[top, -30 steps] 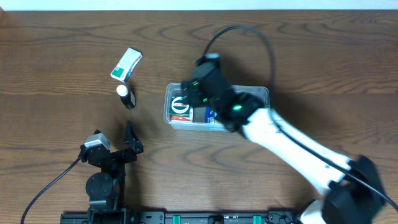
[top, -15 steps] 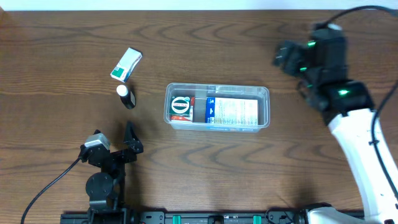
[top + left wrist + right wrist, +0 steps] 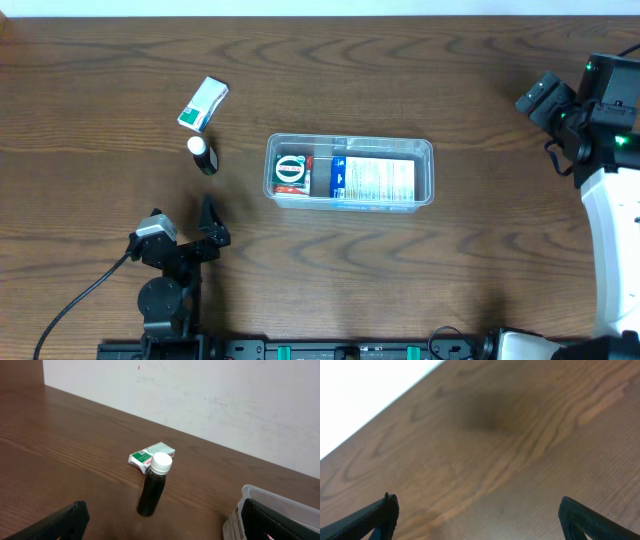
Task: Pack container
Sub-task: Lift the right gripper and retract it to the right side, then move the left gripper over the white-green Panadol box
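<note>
The clear plastic container [image 3: 424, 150] sits mid-table with a white labelled box [image 3: 375, 180] and a boxy red, green and white item [image 3: 290, 171] inside; its corner shows in the left wrist view [image 3: 250, 494]. A dark bottle with a white cap [image 3: 203, 154] lies to the container's left, and in the left wrist view it [image 3: 153, 487] stands upright. A green and white box [image 3: 203, 104] lies beyond it, also seen from the left wrist [image 3: 150, 455]. My left gripper [image 3: 205, 228] is open near the front left. My right gripper [image 3: 540, 97] is open and empty at the far right.
The brown wooden table [image 3: 330, 280] ends at a white wall along the back [image 3: 225, 400]. The left arm's base and cable [image 3: 165, 300] sit at the front edge. The right wrist view shows only bare table [image 3: 520, 460] between my open fingers.
My right arm has pulled away from over the container, swinging right to the table's far right side. The container's contents now show. The left arm has not moved.
</note>
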`<state>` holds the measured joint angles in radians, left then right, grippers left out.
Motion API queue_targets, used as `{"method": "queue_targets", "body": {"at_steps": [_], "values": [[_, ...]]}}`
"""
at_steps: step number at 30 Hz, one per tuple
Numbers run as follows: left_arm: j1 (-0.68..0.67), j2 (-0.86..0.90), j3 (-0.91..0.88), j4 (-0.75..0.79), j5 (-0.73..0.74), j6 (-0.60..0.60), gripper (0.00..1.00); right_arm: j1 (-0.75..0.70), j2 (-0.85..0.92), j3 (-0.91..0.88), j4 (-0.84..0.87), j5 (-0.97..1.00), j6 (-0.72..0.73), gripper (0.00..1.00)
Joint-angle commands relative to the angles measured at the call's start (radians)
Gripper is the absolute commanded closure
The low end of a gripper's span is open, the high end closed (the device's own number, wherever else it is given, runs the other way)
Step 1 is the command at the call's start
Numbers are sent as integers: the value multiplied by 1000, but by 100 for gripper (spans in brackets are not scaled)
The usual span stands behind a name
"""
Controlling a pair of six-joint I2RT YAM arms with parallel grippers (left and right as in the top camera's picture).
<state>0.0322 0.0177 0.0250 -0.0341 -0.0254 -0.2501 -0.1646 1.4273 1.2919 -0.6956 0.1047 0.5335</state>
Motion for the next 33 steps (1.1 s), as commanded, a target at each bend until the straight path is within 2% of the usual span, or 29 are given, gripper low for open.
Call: {"method": "queue_targets", "body": {"at_steps": [1,11,18,24,29,33], "values": [[5,0,-21,-37,13,0,2,-6,30,0,-11,-4,11,1],[5,41,40,-61,82,-2,2,-6,43,-1,-51,-4,11,1],[5,285,291,-159,86,11,2,-6,43,-1,-51,-4,11,1],[5,651,682,-332,158,70,2,-6,43,-1,-51,-4,11,1],[5,1016,1134,-675,172,198,2,-6,43,-1,-51,-4,11,1],[5,1298,1489,-935,172,247,2,-6,43,-1,-51,-4,11,1]]}}
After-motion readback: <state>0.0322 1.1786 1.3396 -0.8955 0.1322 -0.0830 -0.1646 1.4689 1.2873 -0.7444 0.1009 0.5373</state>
